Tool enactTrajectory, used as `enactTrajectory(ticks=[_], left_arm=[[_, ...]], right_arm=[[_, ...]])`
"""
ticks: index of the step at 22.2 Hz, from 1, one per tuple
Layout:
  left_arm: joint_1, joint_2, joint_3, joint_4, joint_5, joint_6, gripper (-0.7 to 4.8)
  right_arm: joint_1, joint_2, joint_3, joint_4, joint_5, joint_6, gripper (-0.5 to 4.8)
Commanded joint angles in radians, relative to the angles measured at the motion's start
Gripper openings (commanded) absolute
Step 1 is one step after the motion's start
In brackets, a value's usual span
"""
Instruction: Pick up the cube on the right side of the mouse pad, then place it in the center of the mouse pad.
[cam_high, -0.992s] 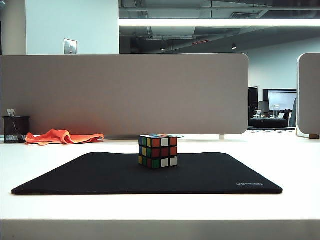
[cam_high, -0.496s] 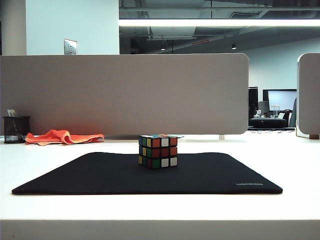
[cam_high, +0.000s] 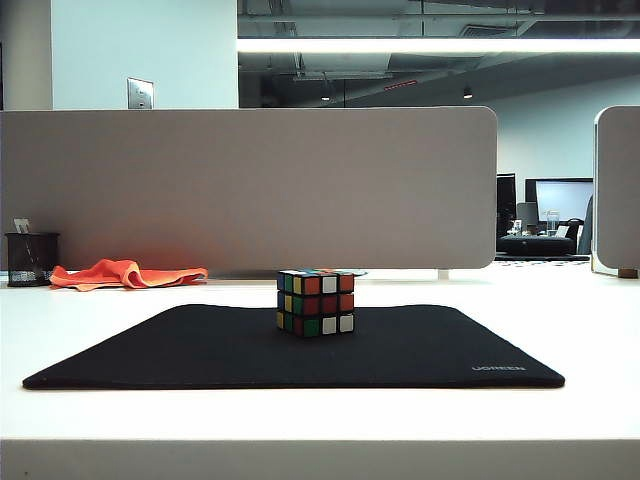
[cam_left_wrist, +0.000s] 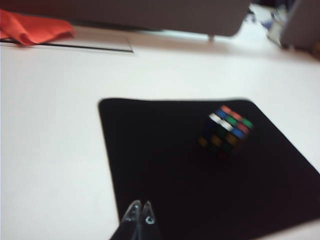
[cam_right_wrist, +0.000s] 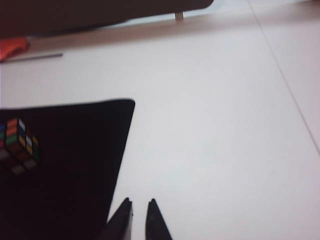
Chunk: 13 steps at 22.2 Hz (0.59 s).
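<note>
Cube (cam_high: 316, 302), scrambled, mid mouse pad (cam_high: 420, 350); left gripper (cam_left_wrist: 140, 214) closed, right gripper (cam_right_wrist: 138, 212) slightly parted

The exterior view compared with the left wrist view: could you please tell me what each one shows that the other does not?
Only the exterior view shows the black pen cup at the far left and the distant monitor.

Only the left wrist view shows the left tool, its tips pressed together, hovering over the near edge of the mouse pad.

Both show the cube resting free on the pad, the orange cloth and the grey divider.
</note>
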Motion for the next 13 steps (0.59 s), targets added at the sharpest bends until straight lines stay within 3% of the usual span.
enactTrajectory(ticks=[1, 5, 13], left_arm=[[0.000, -0.002, -0.048, 0.120, -0.076, -0.013, -0.06], [0.000, -0.002, -0.106, 0.182, -0.125, 0.019, -0.06], [0.000, -0.005, -0.175, 0.274, -0.116, 0.092, -0.06]], right_arm=[[0.001, -0.002, -0.039, 0.129, 0.003, -0.010, 0.54], [0.001, -0.004, -0.093, 0.217, 0.003, -0.092, 0.53], [0.001, -0.077, -0.152, 0.243, 0.019, -0.196, 0.54]])
